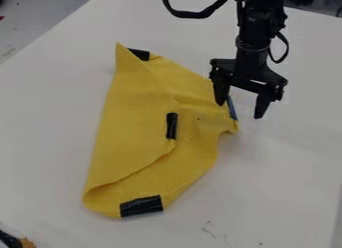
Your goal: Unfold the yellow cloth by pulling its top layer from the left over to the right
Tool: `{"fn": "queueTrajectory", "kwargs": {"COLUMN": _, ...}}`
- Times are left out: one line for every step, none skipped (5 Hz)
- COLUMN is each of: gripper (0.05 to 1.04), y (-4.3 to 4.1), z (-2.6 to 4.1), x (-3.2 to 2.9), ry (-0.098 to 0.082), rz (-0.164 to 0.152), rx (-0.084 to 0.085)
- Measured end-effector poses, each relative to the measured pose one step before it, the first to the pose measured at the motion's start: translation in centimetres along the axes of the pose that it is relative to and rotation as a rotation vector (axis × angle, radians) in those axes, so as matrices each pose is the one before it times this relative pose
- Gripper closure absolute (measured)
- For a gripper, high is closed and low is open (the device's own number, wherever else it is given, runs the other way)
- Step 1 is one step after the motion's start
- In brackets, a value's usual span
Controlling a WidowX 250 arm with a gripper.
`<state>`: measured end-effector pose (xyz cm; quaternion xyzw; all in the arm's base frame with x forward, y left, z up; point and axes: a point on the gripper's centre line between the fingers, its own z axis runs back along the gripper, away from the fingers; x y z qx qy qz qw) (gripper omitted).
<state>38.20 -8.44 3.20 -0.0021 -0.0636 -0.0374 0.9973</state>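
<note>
My gripper (240,109) hangs open at the right edge of a yellow cloth (133,122), its two fingers apart. One finger is over the cloth's right corner, beside a blue strip (232,108); the other finger is over the white table. Whether the fingers touch the cloth I cannot tell. The cloth lies partly folded over itself, with a pointed corner at the upper left. Black tape pieces mark it at the top (139,54), the middle (172,126) and the bottom (141,206).
The white table (280,177) extends around the cloth, with small dark marks near its lower part. At the lower left corner is a black and orange object (13,240). Grey floor (33,17) shows at the upper left.
</note>
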Motion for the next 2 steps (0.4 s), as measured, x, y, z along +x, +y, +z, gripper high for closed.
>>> {"fn": "queueTrajectory", "kwargs": {"gripper": 0.082, "y": -0.100, "z": 0.002, "x": 0.255, "ry": -0.0162, "rz": -0.0494, "rx": -0.0059}}
{"fn": "queueTrajectory", "kwargs": {"gripper": 0.082, "y": -0.025, "z": 0.291, "x": 0.268, "ry": -0.0214, "rz": -0.0045, "rx": -0.0023}}
